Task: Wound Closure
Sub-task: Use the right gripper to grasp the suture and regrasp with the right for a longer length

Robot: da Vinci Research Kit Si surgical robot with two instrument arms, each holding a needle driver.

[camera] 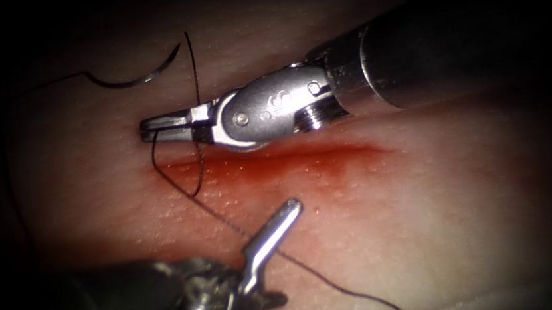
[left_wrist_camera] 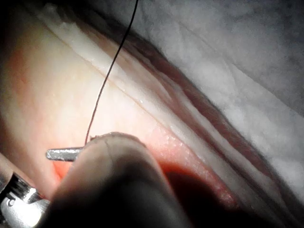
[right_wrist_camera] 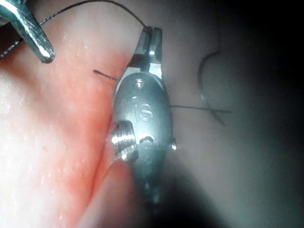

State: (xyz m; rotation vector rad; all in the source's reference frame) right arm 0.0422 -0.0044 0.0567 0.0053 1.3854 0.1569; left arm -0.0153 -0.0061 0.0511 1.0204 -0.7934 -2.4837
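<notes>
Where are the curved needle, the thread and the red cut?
needle [camera: 139,80], endoscope view, middle of its curve, lying on the tissue.
thread [camera: 189,62], endoscope view, strand above the right tool.
cut [camera: 303,160], endoscope view, its red line.

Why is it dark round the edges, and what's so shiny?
Endoscope view: light pools on the tissue, edges dark; glare on the right hand, shut on thread; left hand open, empty, half-shadowed; needle lies free on tissue. Right wrist view: needle in gloom.
</notes>
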